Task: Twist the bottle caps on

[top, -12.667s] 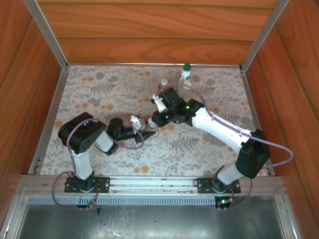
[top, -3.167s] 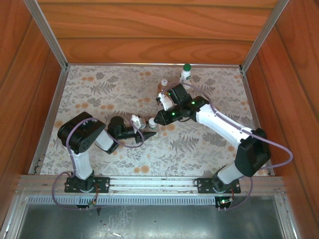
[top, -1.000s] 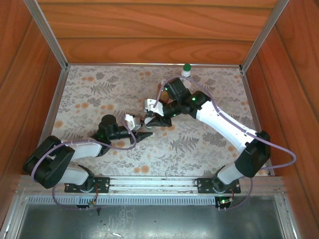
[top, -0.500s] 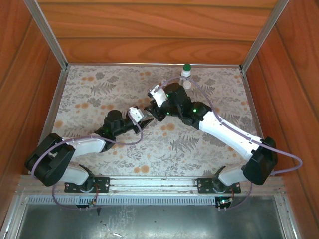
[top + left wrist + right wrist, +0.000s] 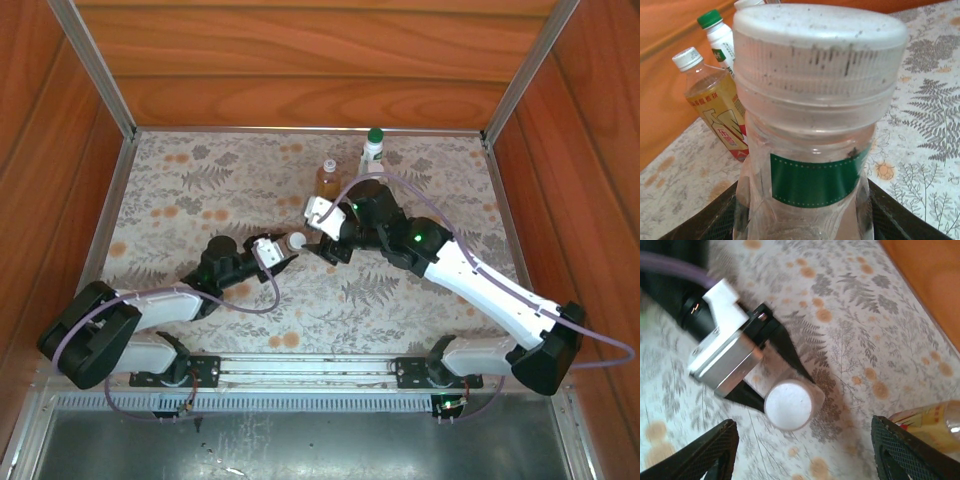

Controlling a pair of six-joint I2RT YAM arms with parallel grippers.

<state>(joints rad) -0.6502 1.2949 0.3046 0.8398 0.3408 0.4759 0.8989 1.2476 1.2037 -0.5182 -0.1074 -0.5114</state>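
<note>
A clear bottle with a green label (image 5: 812, 180) is held upright above the table, and my left gripper (image 5: 802, 220) is shut on its body low down. Its white cap (image 5: 820, 30) sits on the neck. Seen from above, this cap (image 5: 788, 405) lies just beyond my right gripper (image 5: 804, 440), which stands wide open above it, touching nothing. In the top view the left gripper (image 5: 287, 255) and right gripper (image 5: 328, 248) meet at the capped bottle (image 5: 297, 240). An amber bottle (image 5: 327, 178) with a white cap and a white bottle (image 5: 373, 148) with a green cap stand behind.
The amber bottle (image 5: 720, 107) and the white bottle (image 5: 720, 40) stand close together near the wooden back wall. The amber bottle's shoulder (image 5: 935, 425) lies close to my right finger. Floral table cloth (image 5: 200, 190) spreads open to the left and front.
My right gripper has opened and let go of the white cap, drawing back above it. The left gripper, still holding the clear bottle, has risen slightly.
</note>
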